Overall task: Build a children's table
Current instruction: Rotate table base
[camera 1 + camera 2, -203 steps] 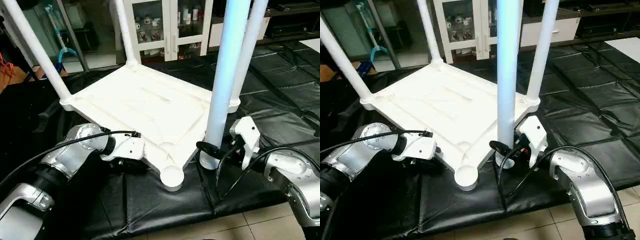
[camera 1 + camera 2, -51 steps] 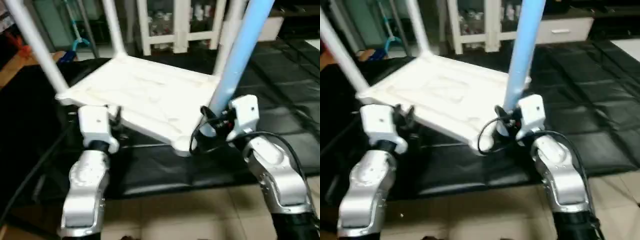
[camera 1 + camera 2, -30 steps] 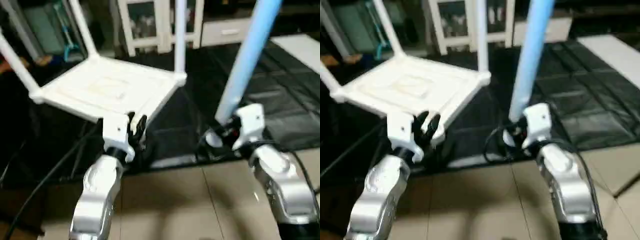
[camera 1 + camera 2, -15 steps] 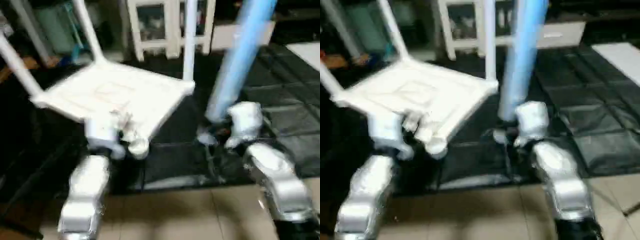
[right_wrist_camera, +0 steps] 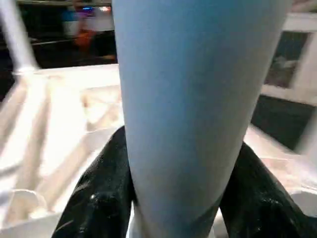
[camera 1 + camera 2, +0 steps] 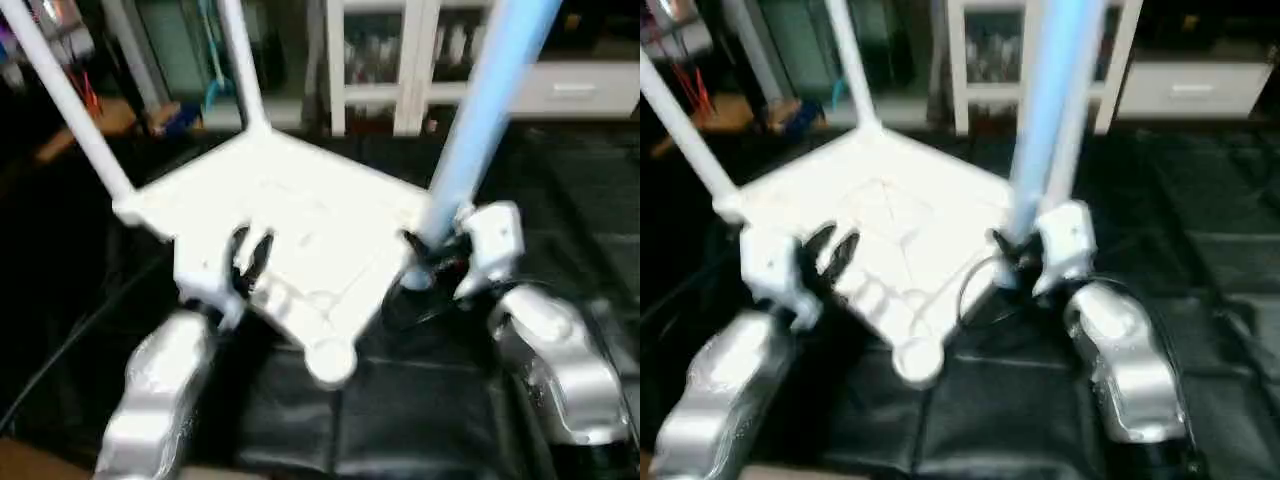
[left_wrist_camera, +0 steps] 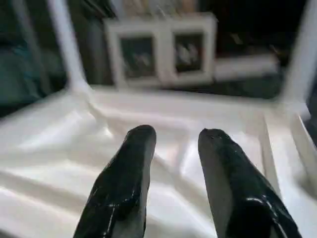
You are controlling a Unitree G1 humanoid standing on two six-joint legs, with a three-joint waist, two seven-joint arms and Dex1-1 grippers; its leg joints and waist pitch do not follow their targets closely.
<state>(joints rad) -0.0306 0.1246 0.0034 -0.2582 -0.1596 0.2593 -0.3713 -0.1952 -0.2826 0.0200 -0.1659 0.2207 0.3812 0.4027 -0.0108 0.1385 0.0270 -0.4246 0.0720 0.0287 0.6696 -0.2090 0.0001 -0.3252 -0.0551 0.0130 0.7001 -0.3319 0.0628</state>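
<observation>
Tabletop [image 6: 290, 225], white and square, lies ribbed underside up on a table covered with a black sheet, one corner turned toward the robot. That near corner carries an empty round socket [image 6: 330, 362] at about 6 o'clock of the slab. Two fitted legs [image 6: 65, 95] rise from the corners at 9 and 12 o'clock.

The right gripper [image 5: 173, 173] is clamped around the thick lower end of a loose leg [image 6: 485, 110], which looks pale blue and leans up toward 1 o'clock from the tabletop's 3 o'clock edge. The right wrist view shows what the head views blur: a black finger [image 5: 99, 188] pressed against each side of the tube, with the ribs of the tabletop behind.

The left gripper [image 6: 250, 258] hovers over the tabletop's 8 o'clock edge. From the head its fingers read as a dark fork; the left wrist view makes plain that the two fingers [image 7: 124, 183] stand partly apart with nothing between them, pointing across the ribbed surface.

A white glass-door cabinet [image 6: 400, 55] stands beyond the far corner, at 12 o'clock in the head views and straight ahead of the left gripper in its wrist view.
</observation>
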